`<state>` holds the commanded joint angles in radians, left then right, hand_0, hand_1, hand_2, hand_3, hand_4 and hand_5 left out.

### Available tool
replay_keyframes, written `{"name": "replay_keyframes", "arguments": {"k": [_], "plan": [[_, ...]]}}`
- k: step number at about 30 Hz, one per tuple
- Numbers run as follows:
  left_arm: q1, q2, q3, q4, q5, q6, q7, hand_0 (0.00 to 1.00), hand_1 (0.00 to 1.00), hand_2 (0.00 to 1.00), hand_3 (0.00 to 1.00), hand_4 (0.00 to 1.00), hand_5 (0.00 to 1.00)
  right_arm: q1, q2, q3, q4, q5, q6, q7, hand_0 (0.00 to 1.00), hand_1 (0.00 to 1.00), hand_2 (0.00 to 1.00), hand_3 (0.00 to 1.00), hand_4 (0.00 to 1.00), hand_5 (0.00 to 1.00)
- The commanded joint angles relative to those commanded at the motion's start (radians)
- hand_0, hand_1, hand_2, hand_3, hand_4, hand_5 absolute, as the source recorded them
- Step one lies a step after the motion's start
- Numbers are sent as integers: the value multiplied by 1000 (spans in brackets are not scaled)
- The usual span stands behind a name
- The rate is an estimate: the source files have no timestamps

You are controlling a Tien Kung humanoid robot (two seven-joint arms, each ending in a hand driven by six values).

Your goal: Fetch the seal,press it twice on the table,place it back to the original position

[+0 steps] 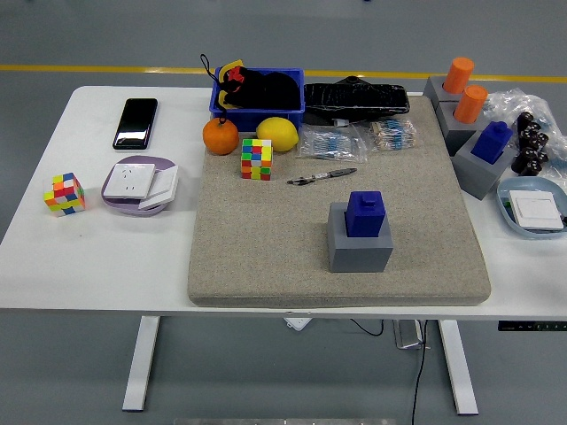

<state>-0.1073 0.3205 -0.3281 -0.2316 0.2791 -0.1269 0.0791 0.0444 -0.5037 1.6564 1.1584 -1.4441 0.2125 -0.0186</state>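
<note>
A blue seal stands upright in its grey base block on the beige felt mat, right of the mat's middle. Another blue seal sits in a grey block at the mat's right edge. Two orange seals stand in grey blocks at the back right. Neither robot hand is in the picture.
On the mat lie a pen, a colour cube, an orange, a lemon and plastic bags. A blue bin stands behind. On the left are a phone, a socket plate and a second cube. A bowl is at the right.
</note>
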Motion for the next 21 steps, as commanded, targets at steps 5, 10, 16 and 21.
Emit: {"name": "replay_keyframes", "arguments": {"k": [5, 10, 16, 21], "plan": [[6, 8, 3, -1, -1, -1, -3, 794, 747, 739, 774, 794, 484, 4, -2, 7, -4, -2, 7, -12, 870, 803, 784, 735, 995, 413], [7, 12, 21, -3, -9, -2, -2, 794, 747, 739, 774, 794, 484, 14, -4, 2, -11, -2, 12, -21, 870, 803, 784, 735, 995, 413], [12, 13, 19, -3, -9, -1, -3, 794, 747, 739, 774, 793, 484, 15, -7, 0, -10, -2, 11, -22, 869, 801, 782, 737, 987, 406], [17, 10, 27, -2, -16, -2, -1, 794, 747, 739, 774, 794, 483, 25, -6, 5, -13, -3, 8, -20, 869, 802, 783, 738, 984, 406]]}}
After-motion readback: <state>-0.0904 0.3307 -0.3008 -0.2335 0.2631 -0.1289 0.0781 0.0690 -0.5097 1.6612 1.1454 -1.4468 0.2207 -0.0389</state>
